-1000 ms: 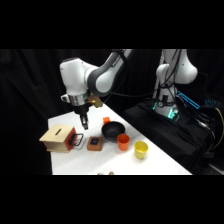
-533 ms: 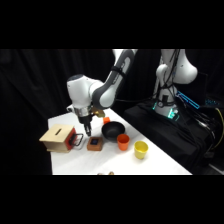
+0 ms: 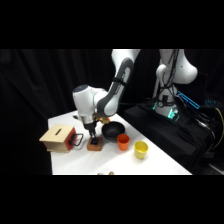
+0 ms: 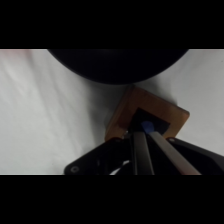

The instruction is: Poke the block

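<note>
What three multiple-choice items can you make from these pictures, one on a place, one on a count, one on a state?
1. Where is the block?
A. inside the black bowl
B. on the table between the tan box and the orange cup
C. on top of the tan box

2. How many cups stand on the table?
A. one
B. two
C. four

3. How is the tool?
A. shut, tips on the block's blue mark
B. wide open beside the block
C. holding a cup

Answers: 1 B, it sits between the tan box and the orange cup. 2 B, orange and the yellow cup. 3 A, the wrist view shows it.
</note>
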